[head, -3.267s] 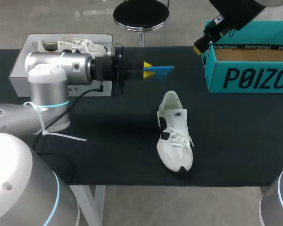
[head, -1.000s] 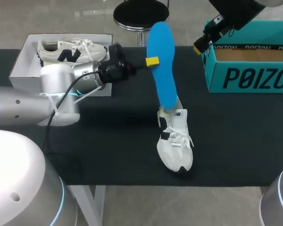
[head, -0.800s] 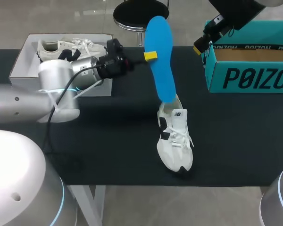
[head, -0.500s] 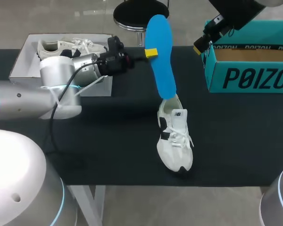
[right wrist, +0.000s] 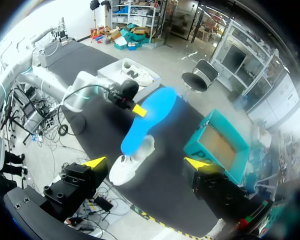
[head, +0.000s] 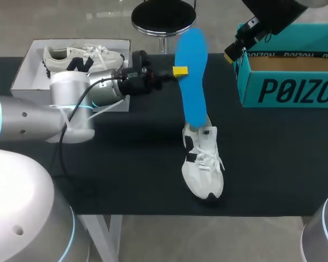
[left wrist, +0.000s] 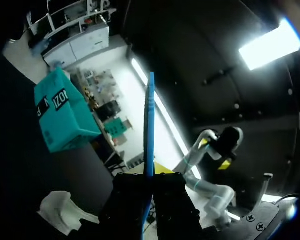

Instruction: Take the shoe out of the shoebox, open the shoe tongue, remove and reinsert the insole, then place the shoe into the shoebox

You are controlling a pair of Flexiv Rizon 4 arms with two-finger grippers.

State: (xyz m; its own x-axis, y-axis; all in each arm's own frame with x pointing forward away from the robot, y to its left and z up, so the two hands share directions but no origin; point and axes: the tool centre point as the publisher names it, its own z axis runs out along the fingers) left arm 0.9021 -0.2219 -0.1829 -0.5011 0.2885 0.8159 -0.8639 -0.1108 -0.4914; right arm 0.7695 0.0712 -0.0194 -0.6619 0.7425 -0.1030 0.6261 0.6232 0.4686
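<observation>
Near-upright insole — wide end up; left gripper pinches it; shoe below.

The insole stands over the shoe's heel, barring it from above. Open table lies between shoe and teal box, likewise toward the white box.

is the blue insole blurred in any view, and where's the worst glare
Head view: the insole is smeared at its upper end, while the shoe below it is crisp. Left wrist view: mostly dark, insole edge-on and fairly sharp, ceiling light blown out, the worst glare. Right wrist view: insole soft-edged, rim washed out.
</observation>
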